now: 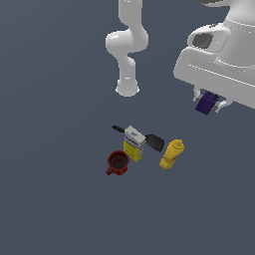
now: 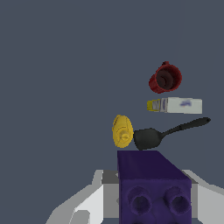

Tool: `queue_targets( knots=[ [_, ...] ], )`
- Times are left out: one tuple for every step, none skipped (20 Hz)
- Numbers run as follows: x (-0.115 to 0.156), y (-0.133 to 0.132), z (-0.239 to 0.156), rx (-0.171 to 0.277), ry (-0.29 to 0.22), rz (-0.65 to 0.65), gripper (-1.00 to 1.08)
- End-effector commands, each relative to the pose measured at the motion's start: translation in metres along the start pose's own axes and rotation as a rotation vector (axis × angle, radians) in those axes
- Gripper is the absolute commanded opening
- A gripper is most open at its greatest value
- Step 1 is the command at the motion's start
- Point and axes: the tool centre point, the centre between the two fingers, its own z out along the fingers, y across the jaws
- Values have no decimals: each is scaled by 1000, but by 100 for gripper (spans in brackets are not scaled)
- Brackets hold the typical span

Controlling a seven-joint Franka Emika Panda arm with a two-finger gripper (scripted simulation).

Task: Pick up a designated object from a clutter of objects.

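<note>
Wrist view: hand (image 2: pixel 154 197) clamps the studded, boxy purple block (image 2: pixel 153 183), fingers snug

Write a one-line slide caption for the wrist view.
Gripper holds the dark purple block above the red mug, carton box, black spatula and mustard bottle.

Our glossy white jointed robot arm (image 1: pixel 127 42) is built of rounded, tube-like segments ending in a flared round base. Our wrist housing is a broad white block with a dark oval recess on its side. Beneath it we see our white gripper (image 1: pixel 211 102), its jaws pale grey-white; any screws or markings are too small to tell.
</note>
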Motion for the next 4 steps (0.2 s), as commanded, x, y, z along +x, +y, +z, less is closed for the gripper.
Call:
queue_targets(
  knots=[
    [-2, -3, -3, 0, 0, 1, -100],
    [-2, -3, -3, 0, 0, 1, -100],
    [-1, -3, -3, 0, 0, 1, -100],
    [-1, -3, -3, 0, 0, 1, -100]
  ],
)
